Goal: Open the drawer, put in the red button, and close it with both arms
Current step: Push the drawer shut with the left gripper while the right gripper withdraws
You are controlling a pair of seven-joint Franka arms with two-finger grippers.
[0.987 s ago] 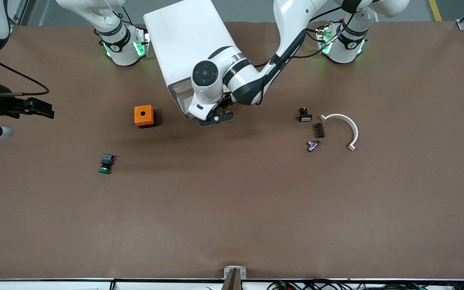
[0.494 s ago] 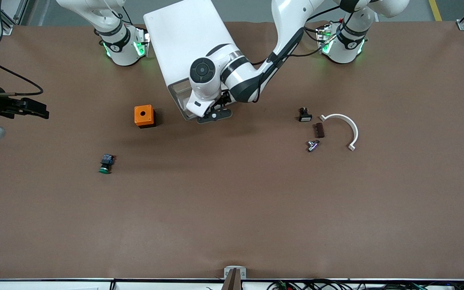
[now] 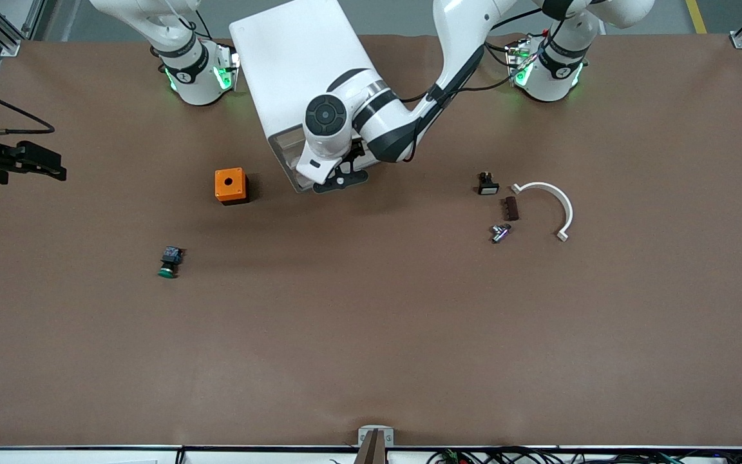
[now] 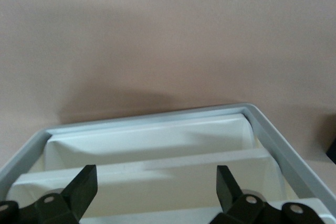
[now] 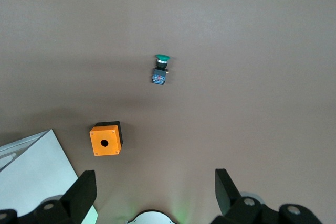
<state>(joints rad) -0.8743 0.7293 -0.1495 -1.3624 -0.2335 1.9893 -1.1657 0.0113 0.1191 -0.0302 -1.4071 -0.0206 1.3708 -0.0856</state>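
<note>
The orange box (image 3: pixel 230 185) lies beside the cabinet (image 3: pixel 300 84), toward the right arm's end.

Even overhead light fills the scene, bright without harshness. The table (image 3: pixel 371 335) shows soft, faint shadows under the orange box (image 3: pixel 230 185) and beneath the left arm (image 3: pixel 371 122). Green lamps glow at both arm bases. The left wrist view is hazy and soft, with a dim shadow beside the cabinet (image 4: pixel 157 150). The right wrist view is sharper.
</note>
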